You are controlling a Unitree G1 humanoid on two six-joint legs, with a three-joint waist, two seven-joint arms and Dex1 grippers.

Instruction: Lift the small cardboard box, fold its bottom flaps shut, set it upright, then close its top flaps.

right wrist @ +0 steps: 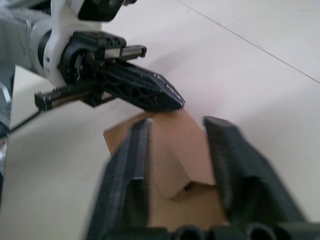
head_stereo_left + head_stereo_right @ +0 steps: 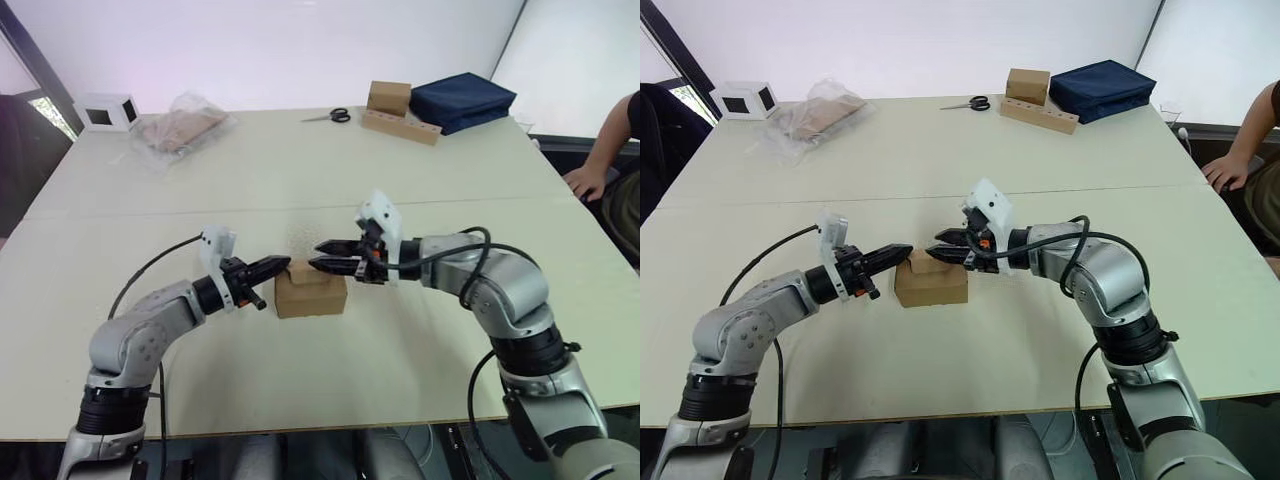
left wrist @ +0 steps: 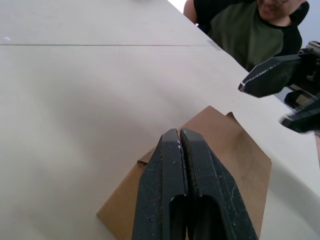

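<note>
Cardboard small box (image 2: pixel 310 292) on table (image 2: pixel 300 180); left fingers (image 3: pixel 187 190) closed empty, right fingers (image 1: pixel 235 165) apart over flaps.

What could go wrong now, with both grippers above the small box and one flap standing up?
1. The left gripper is shut, its tips over the small cardboard box; pressing there may slide or tip the box on the table rather than fold anything.
2. The right gripper is open over the raised flap; closing may crease it.
3. The two grippers' tips are close and may collide.
</note>
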